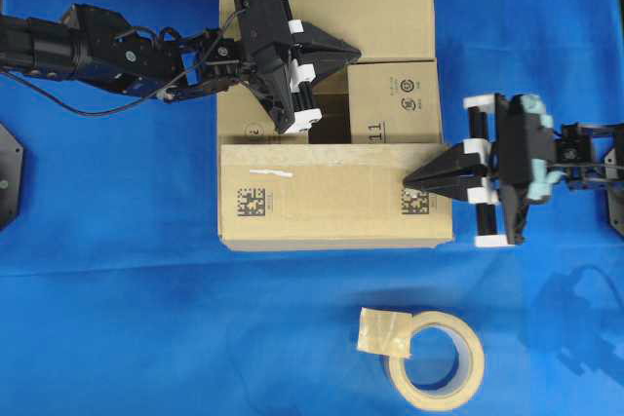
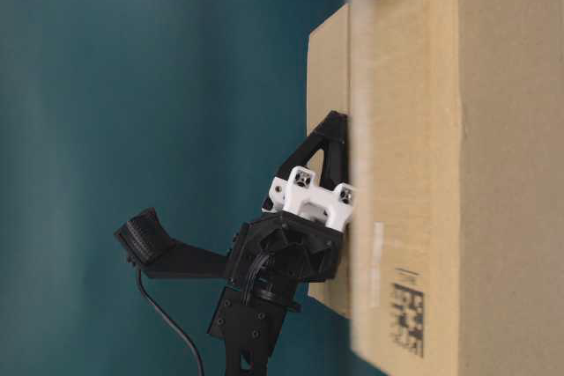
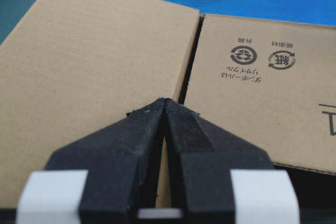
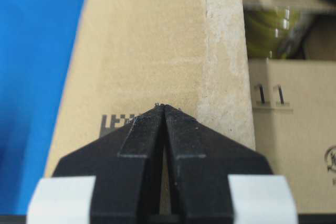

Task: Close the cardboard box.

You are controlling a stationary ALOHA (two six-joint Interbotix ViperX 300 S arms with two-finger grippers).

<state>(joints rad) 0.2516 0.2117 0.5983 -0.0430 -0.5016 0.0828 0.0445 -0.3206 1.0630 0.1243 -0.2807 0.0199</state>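
Note:
The cardboard box [image 1: 322, 204] sits mid-table, a brown carton seen from above. Its near long flap [image 4: 147, 40], with square codes, lies almost flat. The far long flap [image 3: 89, 61] and the right short flap [image 3: 262, 87], printed with recycling marks, are folded in too. A dark gap [image 1: 331, 120] stays between them. My left gripper [image 1: 358, 51] is shut and empty, tips over the seam of far flap and short flap. My right gripper [image 1: 409, 180] is shut and empty, tips on the near flap's right end by a code; the table-level view shows the right gripper [image 2: 335, 122] against the cardboard.
A beige tape roll [image 1: 441, 358] with a loose tab lies on the blue cloth [image 1: 117, 319] in front of the box. Something yellow-green [image 4: 268, 30] shows inside the box through the gap. A black mount [image 1: 8, 177] stands at the left edge.

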